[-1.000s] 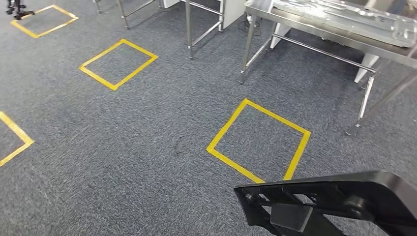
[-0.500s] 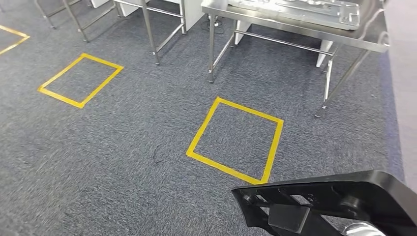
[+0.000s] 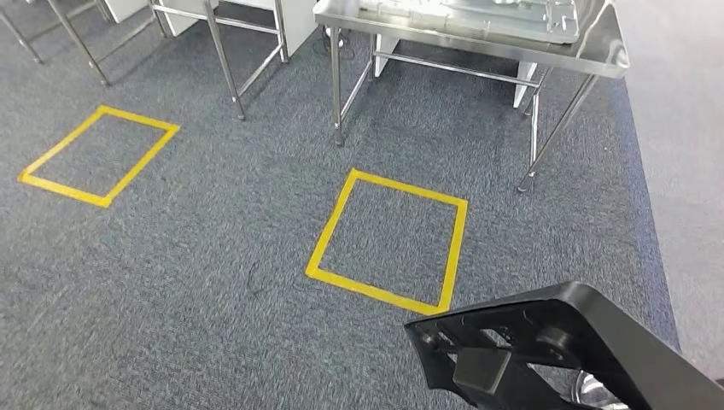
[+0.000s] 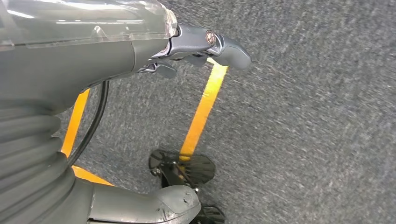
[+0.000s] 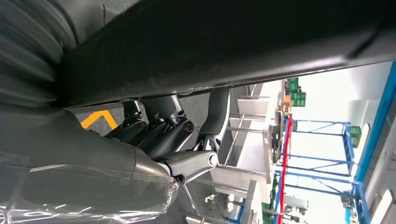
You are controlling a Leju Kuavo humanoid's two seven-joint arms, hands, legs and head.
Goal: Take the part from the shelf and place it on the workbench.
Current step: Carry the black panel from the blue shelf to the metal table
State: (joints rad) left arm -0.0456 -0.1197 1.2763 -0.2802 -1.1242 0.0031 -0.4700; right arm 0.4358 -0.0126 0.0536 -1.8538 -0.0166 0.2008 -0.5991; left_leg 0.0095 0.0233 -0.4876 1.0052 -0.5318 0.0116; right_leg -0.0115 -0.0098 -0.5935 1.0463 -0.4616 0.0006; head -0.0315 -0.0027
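Note:
A black plastic part [image 3: 546, 359] with ribs and holes shows low at the right of the head view, carried above the carpet. In the right wrist view the same part [image 5: 224, 42] lies across my right hand [image 5: 173, 135], whose dark fingers press against its underside and hold it. My left hand [image 4: 93, 60] hangs over the floor with thumb and fingers apart and nothing in it. The steel workbench [image 3: 470, 44] stands ahead at the top of the head view, with a flat metal plate [image 3: 478, 13] lying on it.
Grey carpet with a yellow taped square [image 3: 329, 226] in front of the workbench and another taped square [image 3: 141, 162] to the left. Legs of a second steel table [image 3: 224, 60] stand at the upper left. Lighter floor [image 3: 683, 171] runs along the right.
The whole picture has shifted: the camera has turned, bringing the workbench and the taped square toward the middle. The black part stays low at the right, now tilted more.

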